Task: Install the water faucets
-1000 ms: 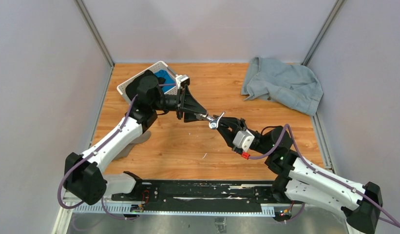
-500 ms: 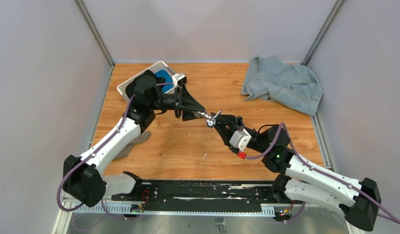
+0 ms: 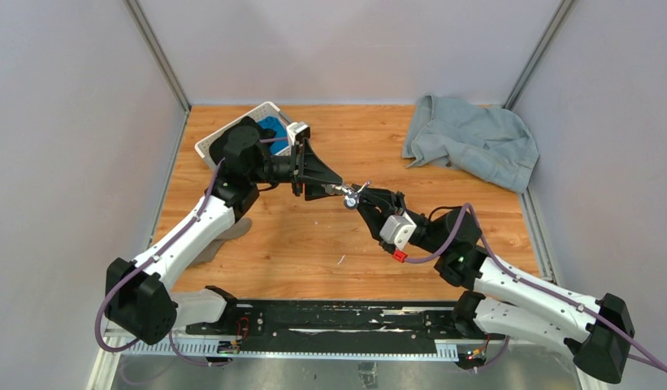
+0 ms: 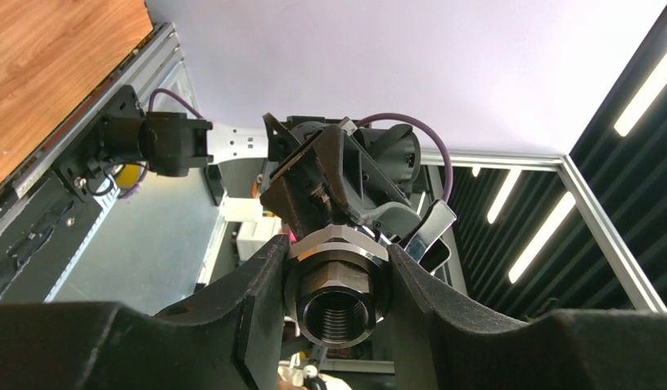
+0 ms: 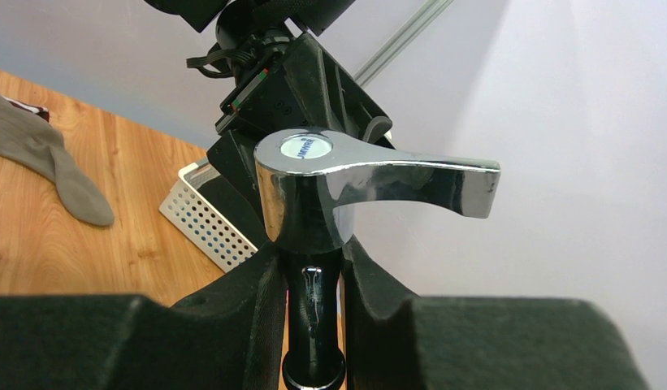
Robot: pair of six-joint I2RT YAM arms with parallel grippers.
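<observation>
The faucet's two parts meet in mid-air over the table's middle [image 3: 352,197]. My left gripper [image 3: 336,191] is shut on the grey threaded fitting [image 4: 338,288]; its fingers [image 4: 261,301] clamp the hex sides and the threaded bore faces the camera. My right gripper [image 3: 366,201] is shut on the shiny tap [image 5: 309,191], with its fingers [image 5: 261,301] on the dark stem below the handle [image 5: 419,175]. The tap sits against the far end of the fitting, its handle showing behind the fitting in the left wrist view [image 4: 431,231]. I cannot tell whether the two parts are threaded together.
A white perforated basket [image 3: 224,134] holding something blue stands at the back left, behind the left arm. A blue-grey garment [image 3: 472,138] lies at the back right. A grey cloth [image 3: 224,240] lies under the left arm. A small white scrap [image 3: 341,260] lies on the wood.
My right arm has moved slightly left and back, keeping the tap against the fitting. My left gripper has drawn back slightly to the left.
</observation>
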